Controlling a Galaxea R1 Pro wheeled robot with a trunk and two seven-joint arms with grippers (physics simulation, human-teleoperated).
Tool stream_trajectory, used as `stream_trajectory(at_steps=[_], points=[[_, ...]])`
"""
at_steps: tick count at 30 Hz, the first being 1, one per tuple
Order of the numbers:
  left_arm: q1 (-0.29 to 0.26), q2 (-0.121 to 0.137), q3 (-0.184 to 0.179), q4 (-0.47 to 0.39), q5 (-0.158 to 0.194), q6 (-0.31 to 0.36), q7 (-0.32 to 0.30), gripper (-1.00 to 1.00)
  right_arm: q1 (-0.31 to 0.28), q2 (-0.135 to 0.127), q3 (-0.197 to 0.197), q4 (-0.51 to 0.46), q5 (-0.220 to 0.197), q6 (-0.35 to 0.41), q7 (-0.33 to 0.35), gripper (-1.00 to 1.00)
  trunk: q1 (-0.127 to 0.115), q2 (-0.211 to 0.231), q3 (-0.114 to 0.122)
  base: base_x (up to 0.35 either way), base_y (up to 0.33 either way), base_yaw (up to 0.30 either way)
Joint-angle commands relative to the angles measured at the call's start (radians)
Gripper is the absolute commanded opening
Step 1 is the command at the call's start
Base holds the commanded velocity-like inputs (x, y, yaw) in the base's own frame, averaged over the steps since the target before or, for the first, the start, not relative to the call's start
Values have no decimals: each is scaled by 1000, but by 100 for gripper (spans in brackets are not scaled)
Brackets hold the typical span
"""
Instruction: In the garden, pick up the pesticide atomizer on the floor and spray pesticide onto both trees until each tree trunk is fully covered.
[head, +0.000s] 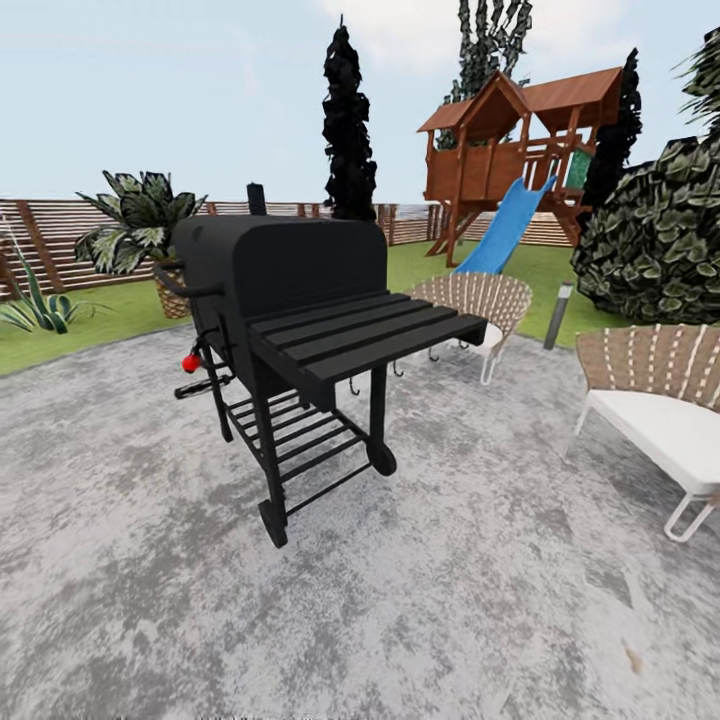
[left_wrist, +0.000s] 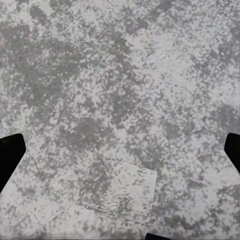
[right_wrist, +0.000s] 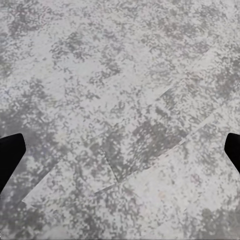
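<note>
The pesticide atomizer is out of view. I stand on a mottled grey paved patio (head: 450, 600), with the garden lawn (head: 90, 330) and slatted fence (head: 55, 235) beyond it. A dark leafy crown (head: 492, 40) rises behind the playhouse, and its trunk is hidden. In the left wrist view my left gripper (left_wrist: 120, 155) hangs open over bare paving, its dark fingertips (left_wrist: 10, 155) far apart at the frame edges. My right gripper (right_wrist: 120, 155) is likewise open over paving, holding nothing.
A black wheeled barbecue grill (head: 290, 320) stands straight ahead. Two wicker chairs sit at the right (head: 480, 305) (head: 660, 400). Beyond are a wooden playhouse with blue slide (head: 510, 160), near-black conifers (head: 348, 130), a big bush (head: 660, 240) and a potted palm (head: 140, 225).
</note>
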Motion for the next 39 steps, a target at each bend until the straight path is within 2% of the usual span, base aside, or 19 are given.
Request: stream_trajectory(at_steps=[1, 39], points=[[-1, 0, -1, 1, 10, -3, 0, 100, 0, 0, 0, 1, 0, -3, 0, 100, 4, -8, -5, 0, 0, 257], [0, 0, -1, 1, 12, -3, -3, 100, 0, 0, 1, 0, 1, -3, 0, 100, 150, -274, -150, 0, 0, 258]])
